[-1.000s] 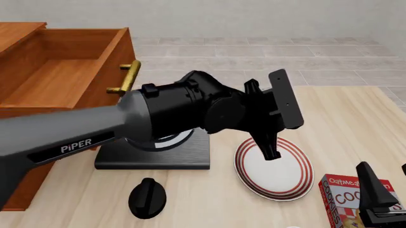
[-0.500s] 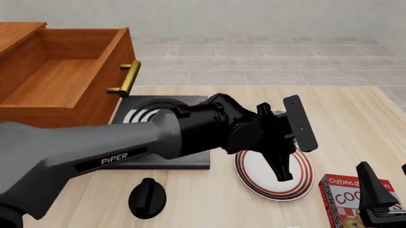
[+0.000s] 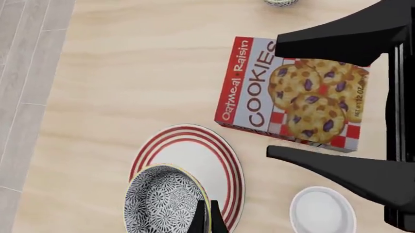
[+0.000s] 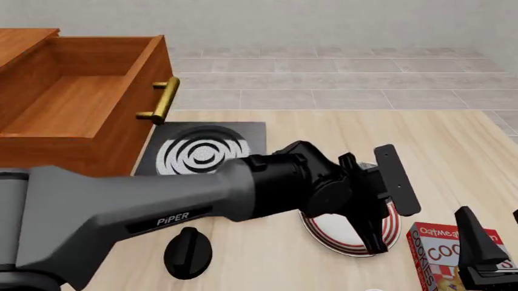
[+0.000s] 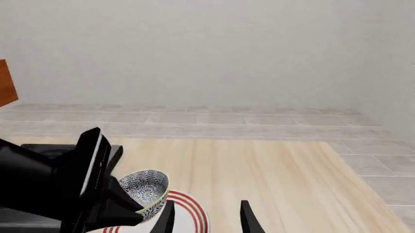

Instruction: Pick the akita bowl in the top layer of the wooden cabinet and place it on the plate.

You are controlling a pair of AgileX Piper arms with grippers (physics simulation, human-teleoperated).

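The left gripper (image 4: 484,254) waits near the cookie box (image 4: 433,253), fingers spread, holding nothing. Beyond it, the right gripper (image 4: 376,209) pinches the akita bowl (image 5: 146,190) by its rim, tilted over the plate (image 3: 194,167). The bowl looks small, rigid, glazed, likely light but slippery and chippable, so the rim pinch suits a gentle set-down. Farther back, the wooden cabinet (image 4: 121,130) has its top layer (image 4: 89,100) pulled open.

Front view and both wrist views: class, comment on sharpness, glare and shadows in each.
Front view: sharp, no glare, soft shadow beside the black knob. Left wrist view: cookie box lettering crisp, no blur. Right wrist view: flat even light, akita bowl pattern sharp.
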